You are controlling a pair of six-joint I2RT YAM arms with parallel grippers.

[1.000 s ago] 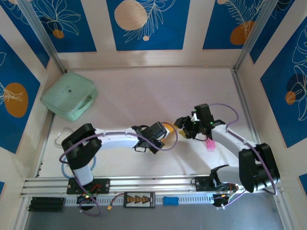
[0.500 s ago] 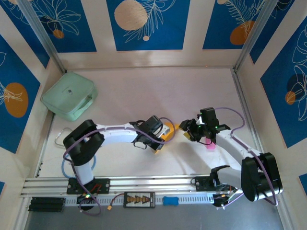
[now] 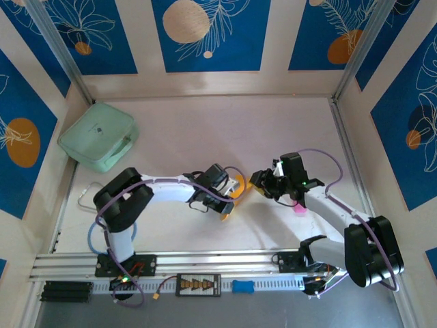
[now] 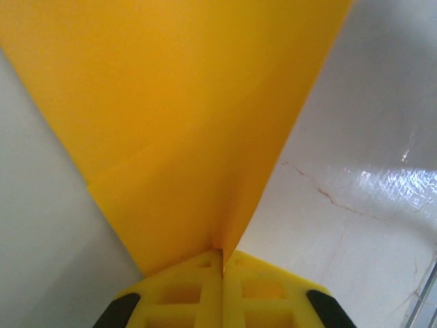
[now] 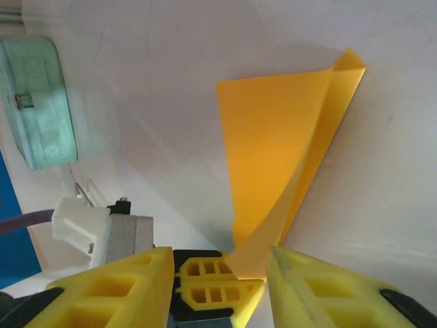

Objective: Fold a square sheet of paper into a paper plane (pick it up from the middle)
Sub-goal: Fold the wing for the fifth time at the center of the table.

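Holding the sheet: left gripper point(image 4: 222, 258), fingers pressed together on the lower edge of the square sheet of paper point(image 4: 184, 123), which fans up and away from the seam between them, with one layer lapped over another.

Facing it: right gripper point(image 5: 218, 258), jaws standing apart. A curled corner of the sheet shows in or through the gap, its edge beside one finger in the picture; we cannot tell whether it touches or lies between the jaws.

Surroundings: the table point(image 3: 205, 130), with both grippers meeting near its middle and the paper between them. The mint-green case point(image 3: 99, 137) is well apart at the far left, and the small pink object point(image 3: 299, 207) is beside the right arm.

Step, as we judge it: an early fold — the sheet is partly doubled and not yet a dart.

Next move calls for the right jaws to pinch the free flap and lay it edge to edge, using the left pinch as anchor — gently, since thin paper slips or tears.
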